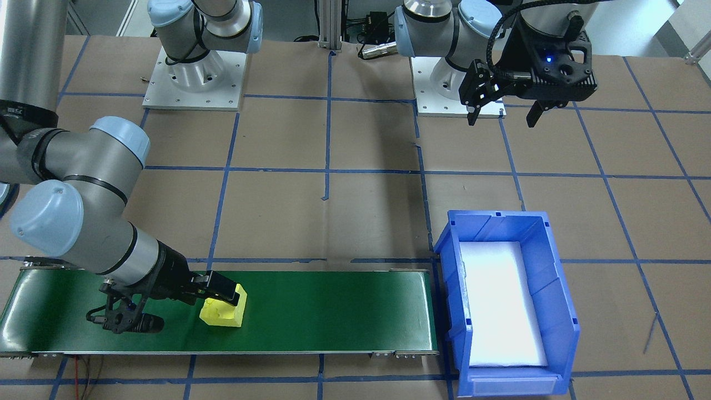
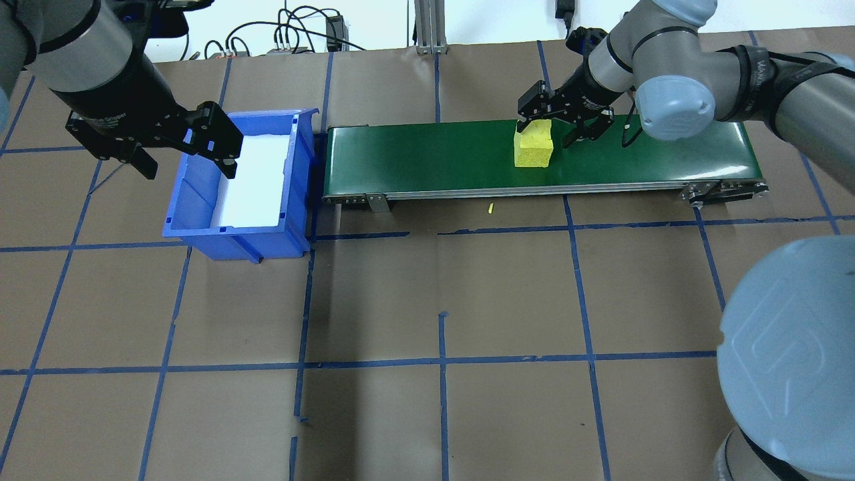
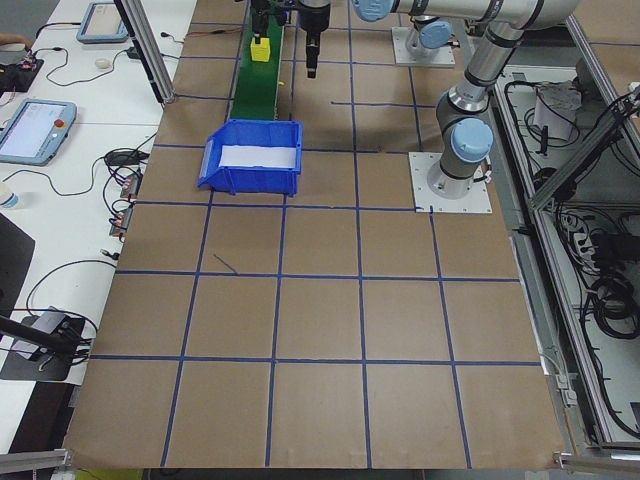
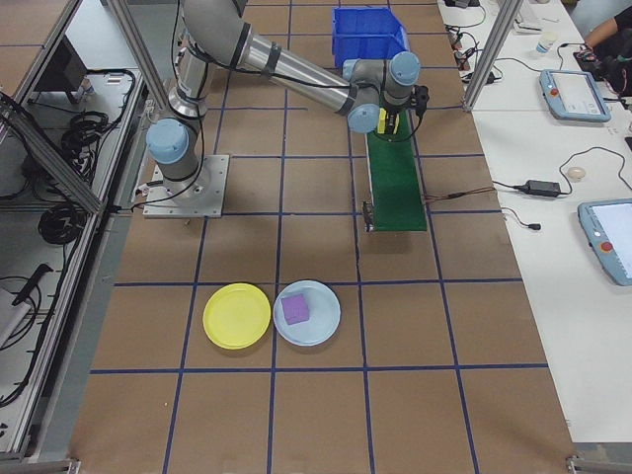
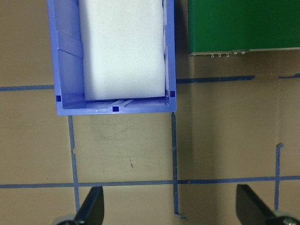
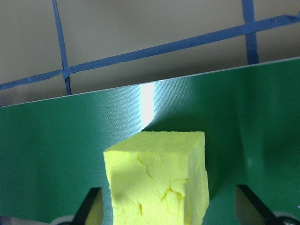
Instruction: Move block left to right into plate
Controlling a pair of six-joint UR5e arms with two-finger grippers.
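Note:
A yellow foam block (image 2: 534, 148) (image 1: 223, 313) rests on the green conveyor belt (image 2: 434, 157). My right gripper (image 2: 546, 131) (image 6: 168, 206) is open and straddles the block, which sits closer to one finger (image 6: 93, 206) than to the other. In the right side view a yellow plate (image 4: 237, 316) and a light blue plate (image 4: 323, 324) lie on the table far from the belt; the blue one holds a purple block (image 4: 295, 308). My left gripper (image 2: 187, 160) (image 5: 171, 206) hangs open and empty over the table by the near side of the blue bin.
A blue bin (image 2: 234, 240) (image 1: 561, 289) with a white foam pad (image 5: 123, 47) in it stands at the belt's end. Brown paper with a blue tape grid covers the table. Both arm bases (image 1: 194, 78) sit at the robot's side.

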